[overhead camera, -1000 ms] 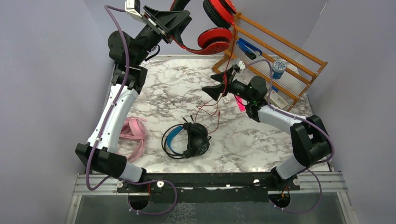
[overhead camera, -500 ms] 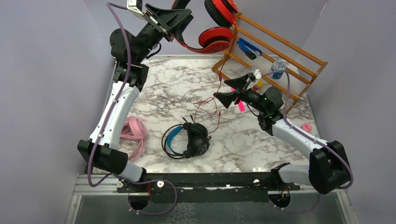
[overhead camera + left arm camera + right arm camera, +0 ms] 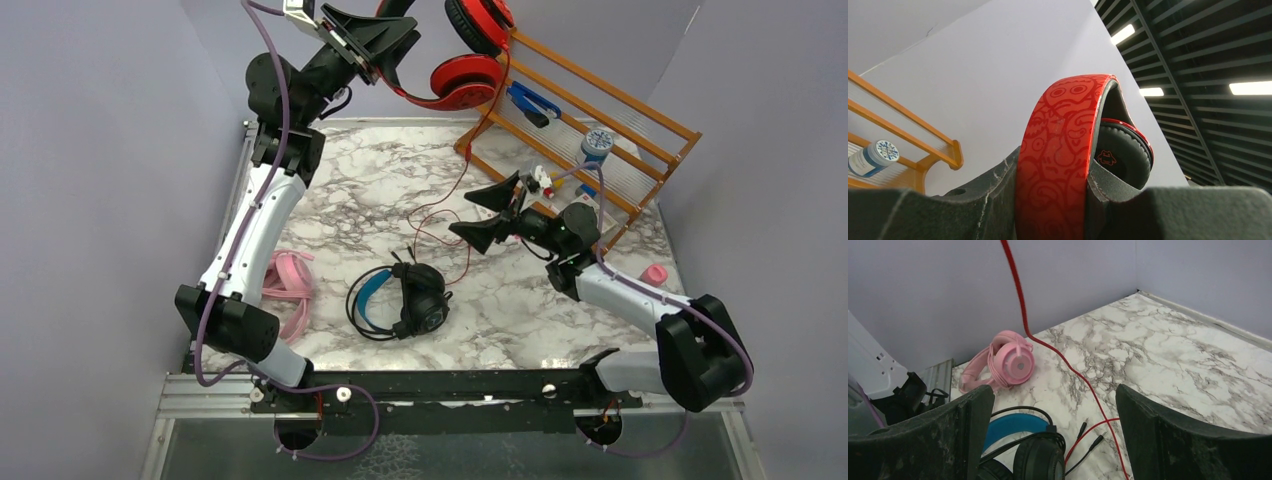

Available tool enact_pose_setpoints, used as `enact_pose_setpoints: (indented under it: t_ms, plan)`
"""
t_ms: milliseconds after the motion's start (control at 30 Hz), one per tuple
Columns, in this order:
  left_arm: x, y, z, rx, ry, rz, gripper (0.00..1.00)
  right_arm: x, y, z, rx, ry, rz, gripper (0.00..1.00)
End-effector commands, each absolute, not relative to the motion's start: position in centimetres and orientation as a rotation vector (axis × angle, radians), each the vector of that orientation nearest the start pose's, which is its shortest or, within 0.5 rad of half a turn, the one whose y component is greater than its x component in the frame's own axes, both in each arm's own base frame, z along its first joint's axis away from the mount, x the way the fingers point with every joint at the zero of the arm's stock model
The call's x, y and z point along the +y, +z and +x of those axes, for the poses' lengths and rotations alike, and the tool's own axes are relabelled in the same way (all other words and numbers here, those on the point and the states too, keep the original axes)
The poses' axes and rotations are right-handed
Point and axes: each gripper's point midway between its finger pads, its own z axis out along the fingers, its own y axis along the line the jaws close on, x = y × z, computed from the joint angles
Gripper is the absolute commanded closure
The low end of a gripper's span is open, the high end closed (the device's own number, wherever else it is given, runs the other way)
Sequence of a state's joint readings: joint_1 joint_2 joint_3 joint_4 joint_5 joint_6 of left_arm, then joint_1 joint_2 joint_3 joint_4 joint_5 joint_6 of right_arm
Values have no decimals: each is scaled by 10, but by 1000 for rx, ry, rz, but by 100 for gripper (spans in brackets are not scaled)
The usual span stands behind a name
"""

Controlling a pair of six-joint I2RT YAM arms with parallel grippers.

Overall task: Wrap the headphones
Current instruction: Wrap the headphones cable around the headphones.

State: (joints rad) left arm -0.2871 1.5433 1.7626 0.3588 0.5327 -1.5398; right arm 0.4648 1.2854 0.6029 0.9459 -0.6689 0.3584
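Red headphones (image 3: 466,76) above the far edge of the counter (image 3: 380,190).
We see the left gripper (image 3: 388,45) clamping their band, the right gripper (image 3: 484,213) agape.

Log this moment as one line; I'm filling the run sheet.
left claw: shut on red headphones, raised | right claw: open, facing red cable | pink headphones, black-blue headphones: on table

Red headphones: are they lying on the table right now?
No, the left tool grips the red headphones by the headband, raised well above the table.
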Motion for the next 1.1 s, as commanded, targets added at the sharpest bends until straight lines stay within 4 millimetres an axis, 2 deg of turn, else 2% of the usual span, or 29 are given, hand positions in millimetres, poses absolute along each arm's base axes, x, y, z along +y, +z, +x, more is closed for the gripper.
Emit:
enact_pose_setpoints:
  t_ms: [0, 100, 233, 300, 367, 467, 533, 567, 600, 633, 667, 833, 933, 1067]
  plan:
    - [-229, 632, 336, 1179, -1911, -121, 100, 286, 296, 278, 1178, 1142, -732, 4]
    - [-228, 633, 334, 1173, -1906, -121, 100, 292, 308, 278, 1122, 1167, -698, 2]
    - [-228, 638, 335, 1162, -1917, -119, 100, 302, 323, 295, 1088, 1189, -602, 2]
    - [-229, 641, 334, 1158, -1923, -113, 100, 307, 338, 295, 1035, 1224, -588, 3]
    - [-229, 642, 333, 1152, -1923, -105, 100, 318, 349, 291, 995, 1253, -594, 4]
    - [-230, 642, 331, 1153, -1946, -90, 100, 331, 354, 301, 1023, 1269, -529, 7]
    - [-231, 644, 327, 1147, -1963, -67, 100, 335, 356, 311, 1009, 1297, -491, 16]
    - [-232, 644, 324, 1145, -1962, -44, 100, 340, 356, 315, 1012, 1298, -504, 25]
    - [-233, 645, 320, 1138, -1960, -11, 100, 344, 353, 321, 1033, 1285, -524, 37]
    - [-234, 646, 314, 1135, -1958, 31, 100, 347, 351, 327, 1054, 1261, -540, 54]
    - [-236, 646, 309, 1136, -1949, 79, 100, 348, 348, 332, 1073, 1232, -559, 65]
    - [-248, 622, 273, 1173, -1888, 354, 100, 328, 334, 349, 1127, 1120, -717, 95]
    - [-267, 597, 247, 1217, -1873, 544, 100, 325, 329, 351, 1163, 1096, -867, 99]
    - [-306, 546, 193, 1291, -1937, 898, 100, 327, 326, 354, 1221, 1042, -1019, 99]
